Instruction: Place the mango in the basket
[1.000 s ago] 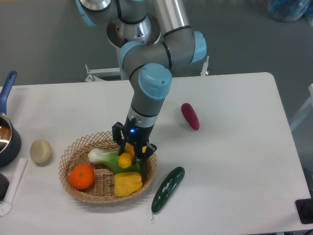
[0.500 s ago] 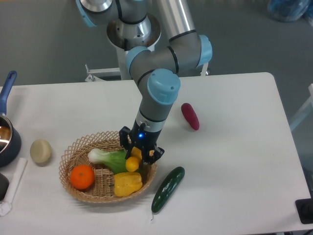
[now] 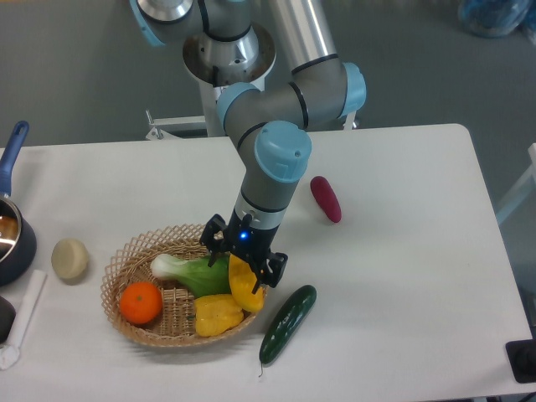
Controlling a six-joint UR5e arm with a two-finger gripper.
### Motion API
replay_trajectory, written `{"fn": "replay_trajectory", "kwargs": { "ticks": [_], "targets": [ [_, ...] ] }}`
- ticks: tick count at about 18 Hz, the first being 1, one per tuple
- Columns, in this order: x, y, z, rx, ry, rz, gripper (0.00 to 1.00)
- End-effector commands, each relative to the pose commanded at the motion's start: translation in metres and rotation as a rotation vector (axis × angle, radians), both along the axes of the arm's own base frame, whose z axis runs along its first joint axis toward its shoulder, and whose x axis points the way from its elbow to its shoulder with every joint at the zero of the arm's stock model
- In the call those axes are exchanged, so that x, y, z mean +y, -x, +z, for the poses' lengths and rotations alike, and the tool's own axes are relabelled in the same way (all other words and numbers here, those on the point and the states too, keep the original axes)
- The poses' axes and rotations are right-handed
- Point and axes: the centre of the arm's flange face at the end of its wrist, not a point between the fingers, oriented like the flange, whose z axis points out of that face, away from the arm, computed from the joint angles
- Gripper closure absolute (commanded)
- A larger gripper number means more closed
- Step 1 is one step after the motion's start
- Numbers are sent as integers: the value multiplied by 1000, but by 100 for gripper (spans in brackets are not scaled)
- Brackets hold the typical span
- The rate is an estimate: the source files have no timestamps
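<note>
— Since half a second ago the mango (image 3: 244, 283) has dropped clear and now shows its whole length, and the gripper (image 3: 244, 255) has spread!

— Fingers parted, then?

— Yes, black jaws wide apart, nothing between them, blue light glowing on the wrist. The mango lies just below them, glossy and smooth, a long yellow-orange oval tilted against the right inside of the basket (image 3: 126, 252).

— Touching the fingers?

— Cannot tell; its top end sits right at the fingertips.

— What else is in there?

— Tan wicker with a looped rim, holding a leafy green-and-white vegetable (image 3: 190, 271), a lumpy yellow pepper (image 3: 216, 313) touching the mango, and a round orange (image 3: 140, 302) at the left.

— Outside?

— A shiny dark cucumber (image 3: 287, 322) just beside the rim, and a magenta eggplant (image 3: 326, 198) well apart.
</note>
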Motion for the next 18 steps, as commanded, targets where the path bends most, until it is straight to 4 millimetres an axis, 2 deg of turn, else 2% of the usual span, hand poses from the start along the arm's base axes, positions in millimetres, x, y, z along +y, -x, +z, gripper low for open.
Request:
{"fn": "replay_trajectory", "kwargs": {
  "ticks": [4, 8, 9, 11, 12, 14, 16, 18],
  "targets": [
    [-11, 35, 42, 111, -5, 54, 0],
    [-27, 79, 88, 312, 83, 150, 0],
    [-35, 95, 102, 359, 102, 186, 0],
    [-47, 112, 119, 388, 99, 222, 0],
    [-52, 113, 138, 413, 85, 233, 0],
    [-76, 115, 170, 458, 90, 240, 0],
    [-99, 115, 183, 470, 140, 153, 0],
    [-134, 120, 197, 494, 194, 52, 0]
  ]
}}
